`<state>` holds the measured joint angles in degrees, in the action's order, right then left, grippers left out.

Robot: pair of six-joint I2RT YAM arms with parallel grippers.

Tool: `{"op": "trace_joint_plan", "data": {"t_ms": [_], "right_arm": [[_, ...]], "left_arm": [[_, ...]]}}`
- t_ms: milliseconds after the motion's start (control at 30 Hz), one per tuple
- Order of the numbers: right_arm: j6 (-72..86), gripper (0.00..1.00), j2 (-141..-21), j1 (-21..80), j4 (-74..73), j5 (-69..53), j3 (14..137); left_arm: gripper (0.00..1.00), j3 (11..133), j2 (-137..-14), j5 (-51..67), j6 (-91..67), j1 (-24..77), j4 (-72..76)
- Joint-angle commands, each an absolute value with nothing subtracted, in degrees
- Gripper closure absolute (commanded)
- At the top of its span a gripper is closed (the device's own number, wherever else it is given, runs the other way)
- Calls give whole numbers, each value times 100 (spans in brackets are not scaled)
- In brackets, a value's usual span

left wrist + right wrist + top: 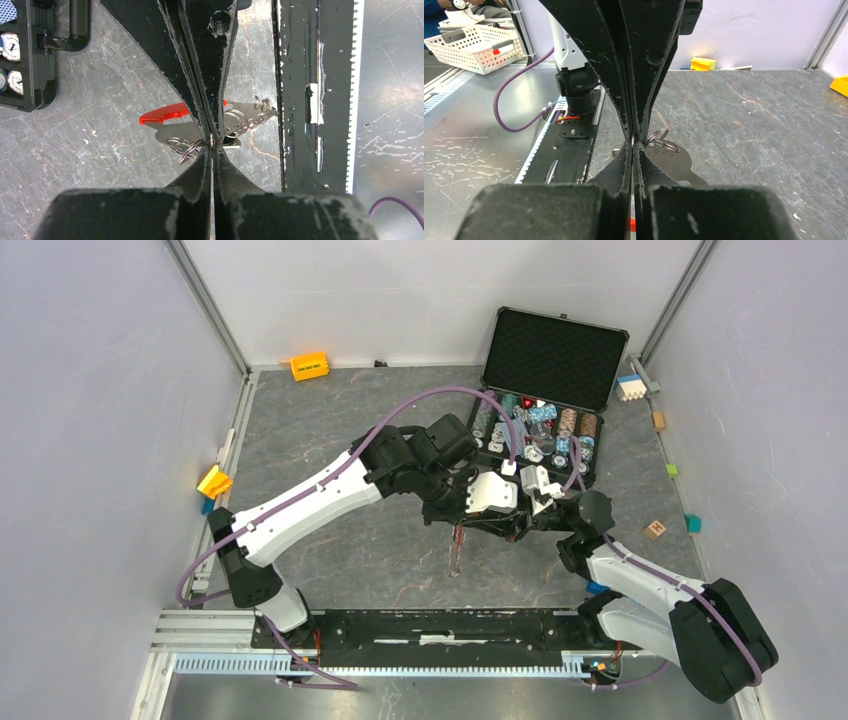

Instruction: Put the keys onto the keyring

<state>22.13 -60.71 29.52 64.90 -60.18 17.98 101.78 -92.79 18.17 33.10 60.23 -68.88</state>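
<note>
Both grippers meet tip to tip above the table's middle. My left gripper (468, 512) points down and is shut on a thin silver ring of the keyring (212, 141). The red fob (161, 114) hangs under it, also seen in the top view (456, 548). Flat silver keys (176, 132) and split rings (239, 121) bunch round the jaws. My right gripper (522, 520) is shut at the head of a silver key (675, 163), which has a split ring (658, 137) through its hole. What sits between its pads is mostly hidden.
An open black case (540, 425) of poker chips stands behind the grippers. An orange block (309, 366) lies at the back wall, yellow pieces (213, 481) at the left edge, and small blocks (655, 529) at the right. The black base rail (440, 625) runs along the near edge.
</note>
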Motion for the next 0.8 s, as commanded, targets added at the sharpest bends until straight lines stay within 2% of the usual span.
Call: {"op": "trace_joint_plan", "data": {"t_ms": [0,100,333,500,600,767], "right_arm": [[2082,100,-5996,2985,6317,-5757,2006],[1891,100,-5922,2979,5922,-5660,2097],[2170,100,-5767,2859,6179,-5775,2112],[2529,100,-5723,2772,6568,-5862,2087],[2665,100,-5739,2750,6737,-5888,2068],[2698,100,-5774,2707,6776,-5889,2066]], "left_arm": [[98,10222,-9322,2109,3299,6029,-6524],[97,10188,-9322,2092,3263,6032,-6471],[76,9763,-8978,2181,3371,5820,-6147],[67,9255,-8571,2530,3461,5410,-5660],[64,8960,-8373,2976,3441,5126,-5301],[66,8708,-8260,3610,3370,4922,-4982]]}}
